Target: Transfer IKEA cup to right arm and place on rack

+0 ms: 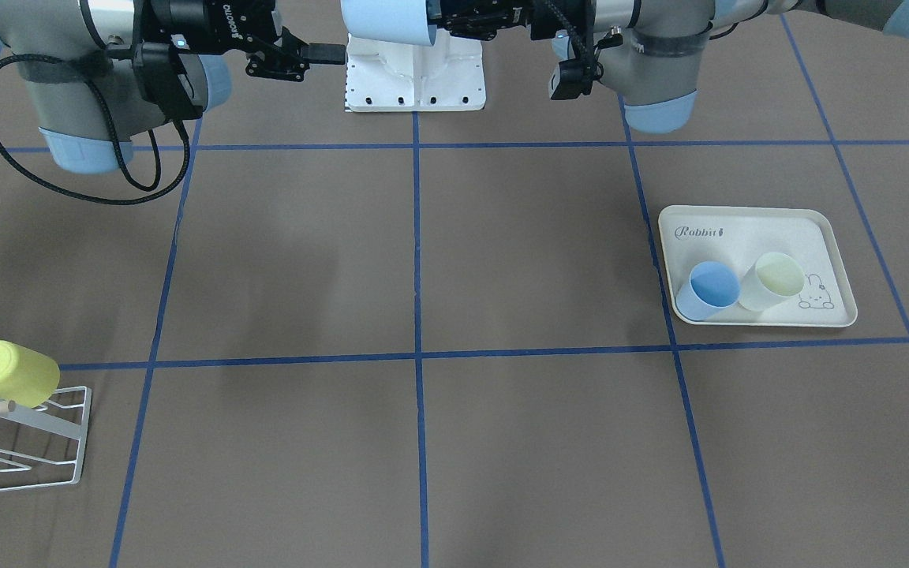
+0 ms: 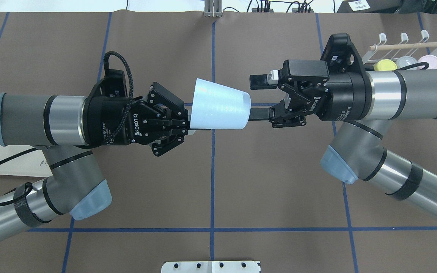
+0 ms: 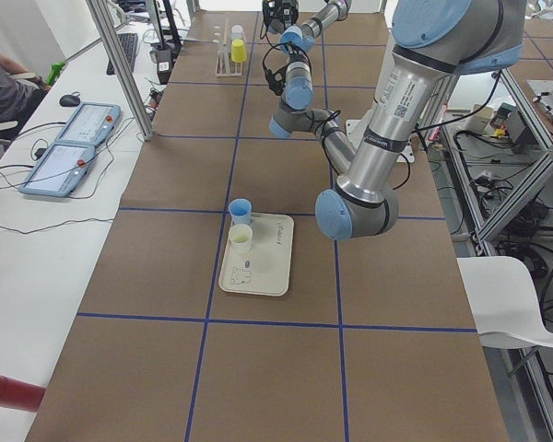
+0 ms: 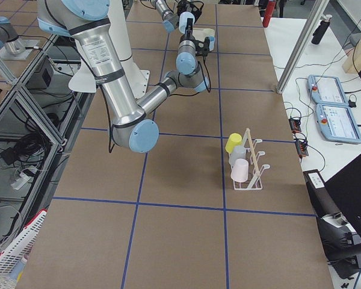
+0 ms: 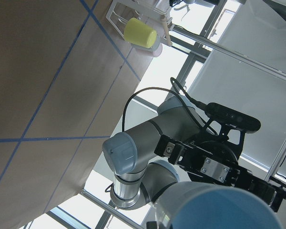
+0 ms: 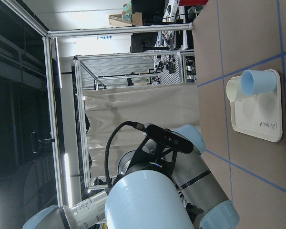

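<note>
At 8 o'clock on the table (image 1: 502,260), nearest the robot, a cream tray (image 1: 746,229) is seen, carrying a blue cup (image 1: 708,289) and a pale green cup (image 1: 772,282) side by side. Above the table's centre, the pale blue IKEA cup (image 2: 218,104) is held on its side in the air, its wide rim clamped by the left gripper (image 2: 186,126) from 9 o'clock. The right gripper (image 2: 254,98) is seen at 3 o'clock, its fingers spread apart just beside the cup's narrow base. Farthest, at 2 o'clock, the rack (image 2: 412,45) is loaded with a yellow cup (image 2: 384,65), a clear cup (image 2: 406,60) and a pink cup (image 2: 429,60).
</note>
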Robot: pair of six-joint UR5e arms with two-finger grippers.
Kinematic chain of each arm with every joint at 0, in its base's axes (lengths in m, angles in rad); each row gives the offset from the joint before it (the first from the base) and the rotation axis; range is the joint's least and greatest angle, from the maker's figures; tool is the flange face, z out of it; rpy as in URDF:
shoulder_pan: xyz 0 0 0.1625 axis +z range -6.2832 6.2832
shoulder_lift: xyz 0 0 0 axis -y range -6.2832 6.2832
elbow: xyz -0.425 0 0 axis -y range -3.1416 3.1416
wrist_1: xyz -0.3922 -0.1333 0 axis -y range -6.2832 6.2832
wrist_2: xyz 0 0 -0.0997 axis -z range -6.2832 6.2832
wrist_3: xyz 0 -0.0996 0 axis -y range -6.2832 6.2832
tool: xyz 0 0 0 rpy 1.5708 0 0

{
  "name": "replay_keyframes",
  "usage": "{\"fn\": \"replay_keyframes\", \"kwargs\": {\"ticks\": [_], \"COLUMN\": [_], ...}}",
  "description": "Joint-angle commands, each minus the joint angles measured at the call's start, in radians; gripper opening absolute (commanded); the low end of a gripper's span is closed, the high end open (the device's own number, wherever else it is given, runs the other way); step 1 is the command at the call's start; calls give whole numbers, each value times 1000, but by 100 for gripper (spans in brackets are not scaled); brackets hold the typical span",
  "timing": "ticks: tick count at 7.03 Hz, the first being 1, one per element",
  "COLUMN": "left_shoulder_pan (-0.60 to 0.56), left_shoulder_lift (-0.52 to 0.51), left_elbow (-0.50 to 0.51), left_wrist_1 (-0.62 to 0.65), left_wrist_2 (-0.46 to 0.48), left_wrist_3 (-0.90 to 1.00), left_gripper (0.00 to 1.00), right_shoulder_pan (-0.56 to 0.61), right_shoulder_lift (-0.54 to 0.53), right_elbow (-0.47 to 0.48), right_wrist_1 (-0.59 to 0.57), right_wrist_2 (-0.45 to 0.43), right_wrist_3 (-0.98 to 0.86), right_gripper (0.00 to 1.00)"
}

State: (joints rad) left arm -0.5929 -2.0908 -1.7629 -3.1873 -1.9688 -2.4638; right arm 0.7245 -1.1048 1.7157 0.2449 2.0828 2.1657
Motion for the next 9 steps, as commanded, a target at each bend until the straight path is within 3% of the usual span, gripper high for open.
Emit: {"fn": "replay_keyframes", "kwargs": {"ticks": [1, 5, 9], "left_shoulder_pan": [4, 27, 33], "left_shoulder_lift": [-3, -8, -11], "left_elbow": [0, -1, 0], "left_wrist_1": [-5, -6, -6], "left_wrist_2": [8, 44, 50], "left_wrist_3": [-4, -4, -4], "left_gripper": [0, 0, 0], "right_shoulder_pan": [-11, -33, -50], "right_shoulder_lift": [8, 13, 5], "right_elbow": [1, 4, 1], "right_wrist_1": [10, 19, 60], "right_wrist_2": [-10, -29, -43], "right_wrist_3": [0, 0, 0], "right_gripper": [98, 97, 88]}}
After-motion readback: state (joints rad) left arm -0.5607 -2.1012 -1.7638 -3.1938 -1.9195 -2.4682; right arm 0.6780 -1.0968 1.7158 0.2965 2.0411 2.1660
